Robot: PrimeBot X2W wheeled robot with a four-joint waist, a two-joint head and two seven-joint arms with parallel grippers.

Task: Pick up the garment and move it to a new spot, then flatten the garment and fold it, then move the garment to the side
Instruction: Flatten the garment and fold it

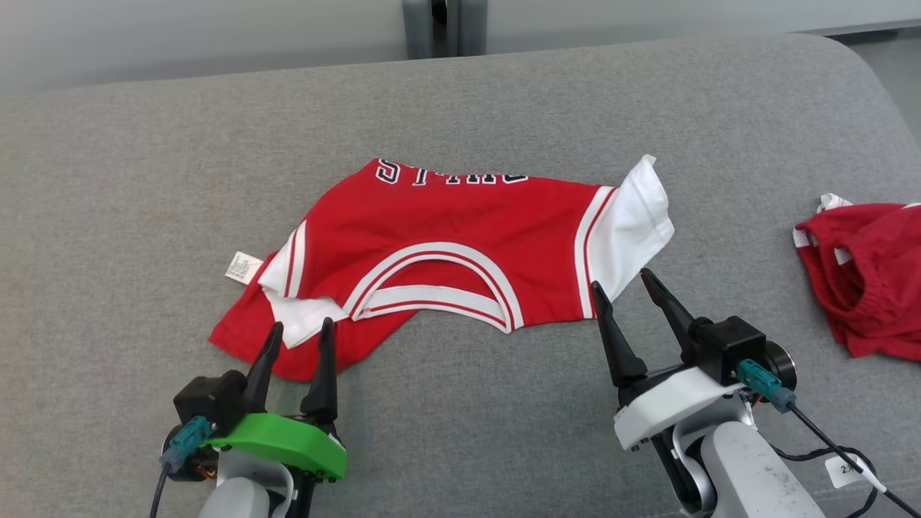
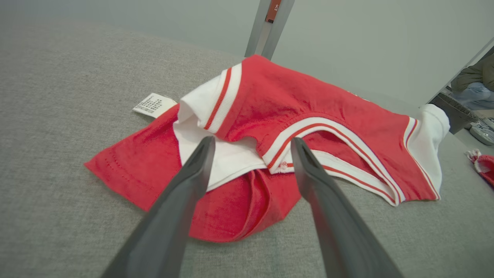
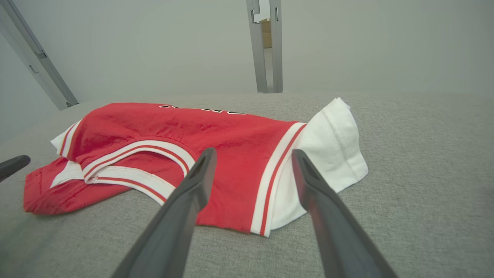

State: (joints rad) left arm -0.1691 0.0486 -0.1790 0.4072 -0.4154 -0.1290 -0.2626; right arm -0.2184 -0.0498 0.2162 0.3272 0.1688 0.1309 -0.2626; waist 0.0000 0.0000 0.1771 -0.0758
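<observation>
The garment (image 1: 446, 237) is a red jersey with white sleeves and white-striped trim, lying rumpled on the grey padded surface (image 1: 460, 108). Its lower left corner is folded under, and a white care label (image 1: 243, 267) sticks out at its left. My left gripper (image 1: 301, 325) stands open at the garment's near left edge, fingertips over the white sleeve (image 2: 227, 154). My right gripper (image 1: 620, 279) stands open at the near right edge, beside the right white sleeve (image 3: 332, 150). Neither holds cloth. The garment (image 2: 308, 116) lies just past the left gripper (image 2: 251, 143); the right gripper (image 3: 252, 152) hovers just off the garment's near right edge.
A second red piece of clothing (image 1: 863, 273) lies bunched at the right edge of the surface. A grey post (image 1: 442, 27) and pale wall stand behind. A person's legs and shoes (image 2: 472, 96) show far right in the left wrist view. Bare grey surface surrounds the garment.
</observation>
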